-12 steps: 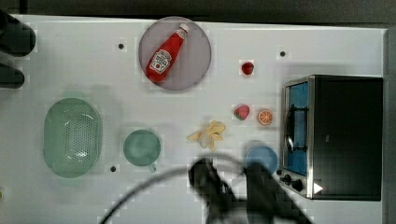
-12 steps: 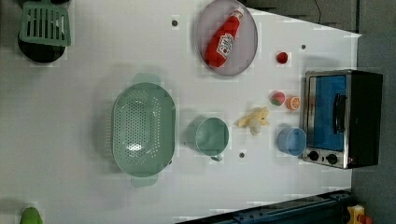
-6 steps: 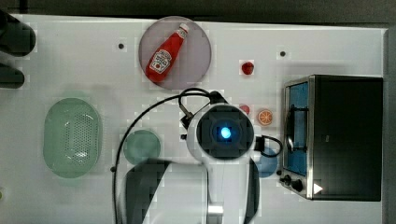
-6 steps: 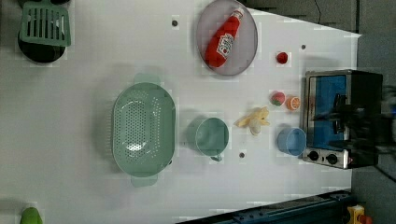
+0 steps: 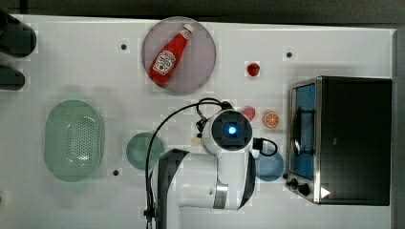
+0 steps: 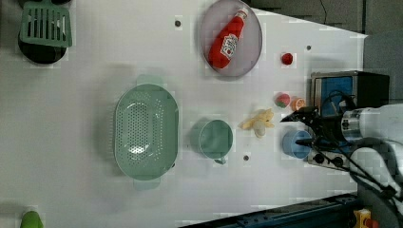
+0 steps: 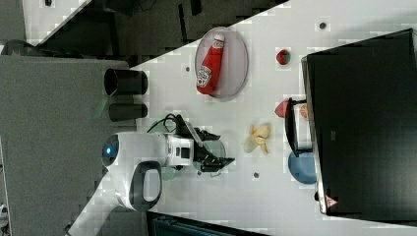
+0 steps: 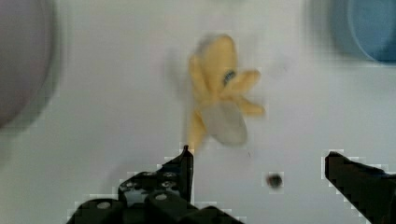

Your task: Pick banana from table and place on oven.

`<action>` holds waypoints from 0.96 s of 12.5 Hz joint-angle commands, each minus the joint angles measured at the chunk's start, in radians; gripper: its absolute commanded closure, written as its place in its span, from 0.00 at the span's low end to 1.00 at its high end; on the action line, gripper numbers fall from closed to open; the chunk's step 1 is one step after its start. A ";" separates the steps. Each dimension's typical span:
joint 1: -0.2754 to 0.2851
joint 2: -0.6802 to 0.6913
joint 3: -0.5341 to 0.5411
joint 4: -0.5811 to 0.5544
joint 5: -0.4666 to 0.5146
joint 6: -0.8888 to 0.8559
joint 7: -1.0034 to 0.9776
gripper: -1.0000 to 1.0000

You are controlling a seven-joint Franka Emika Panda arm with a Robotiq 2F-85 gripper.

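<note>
Swung further over the table (image 6: 95, 190), the tool (image 8: 259, 163) hovers spread wide above the untouched banana (image 8: 219, 102).

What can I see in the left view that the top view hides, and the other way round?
The left view alone shows the whole banana lying on the table, the open gripper beside it, plus a green slotted spatula. The top view alone shows the oven top fully. Both share the ketchup bottle, colander and cup.
</note>
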 commanded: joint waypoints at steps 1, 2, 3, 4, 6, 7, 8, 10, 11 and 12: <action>-0.002 0.071 -0.014 -0.008 -0.012 0.145 0.034 0.00; 0.000 0.113 -0.014 -0.010 -0.012 0.187 0.035 0.00; 0.001 0.153 -0.014 -0.010 -0.012 0.224 0.037 0.00; 0.001 0.190 -0.014 -0.010 -0.012 0.260 0.037 0.00; 0.001 0.259 -0.013 -0.011 -0.012 0.343 0.037 0.00; 0.002 0.287 -0.013 -0.013 -0.012 0.375 0.037 0.00; 0.002 0.313 -0.011 -0.014 -0.012 0.402 0.037 0.00; 0.002 0.339 -0.003 -0.014 -0.012 0.432 0.037 0.04; 0.002 0.342 0.001 -0.014 -0.011 0.432 0.040 0.15; 0.002 0.341 0.001 -0.014 -0.010 0.432 0.043 0.29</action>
